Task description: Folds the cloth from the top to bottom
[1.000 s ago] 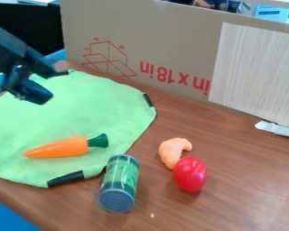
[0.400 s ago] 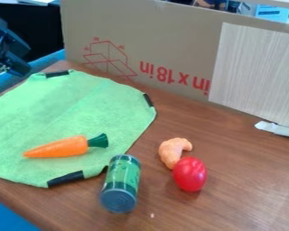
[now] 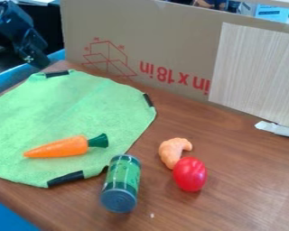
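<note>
While carrot rests on top, green cloth lies spread out.

A tan cardboard panel with red print stands along the brown wood-grain surface, a pale ribbed sheet against it.

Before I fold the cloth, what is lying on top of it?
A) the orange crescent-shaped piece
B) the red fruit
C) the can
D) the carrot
D: the carrot lies on the green cloth, toward its lower part, with its green top pointing toward the can side.
</note>
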Robot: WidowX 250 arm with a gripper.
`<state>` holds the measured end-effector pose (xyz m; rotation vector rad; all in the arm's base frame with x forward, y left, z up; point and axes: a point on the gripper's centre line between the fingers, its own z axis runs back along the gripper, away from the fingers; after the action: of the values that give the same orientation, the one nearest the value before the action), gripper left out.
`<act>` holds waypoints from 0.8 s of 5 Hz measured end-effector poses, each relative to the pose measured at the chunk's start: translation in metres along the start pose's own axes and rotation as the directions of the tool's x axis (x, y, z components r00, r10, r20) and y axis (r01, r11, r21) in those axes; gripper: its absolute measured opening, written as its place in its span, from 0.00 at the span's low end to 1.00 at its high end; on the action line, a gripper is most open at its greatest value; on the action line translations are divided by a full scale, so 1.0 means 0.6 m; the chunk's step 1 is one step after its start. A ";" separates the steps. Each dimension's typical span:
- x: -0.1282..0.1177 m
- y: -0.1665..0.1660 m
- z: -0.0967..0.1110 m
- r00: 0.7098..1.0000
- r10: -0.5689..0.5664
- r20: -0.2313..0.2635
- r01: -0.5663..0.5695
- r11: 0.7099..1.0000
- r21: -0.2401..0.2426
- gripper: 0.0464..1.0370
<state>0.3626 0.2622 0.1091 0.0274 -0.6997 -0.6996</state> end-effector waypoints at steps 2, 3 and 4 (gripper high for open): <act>0.009 0.033 -0.051 0.999 0.003 -0.034 -0.002 1.000 0.025 0.96; 0.005 0.048 -0.054 0.999 -0.015 -0.052 0.019 0.996 0.084 0.96; -0.010 0.060 -0.067 0.997 0.003 -0.071 0.005 0.994 0.109 0.96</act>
<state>0.4046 0.2855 0.0833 0.1529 -0.6688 -0.6579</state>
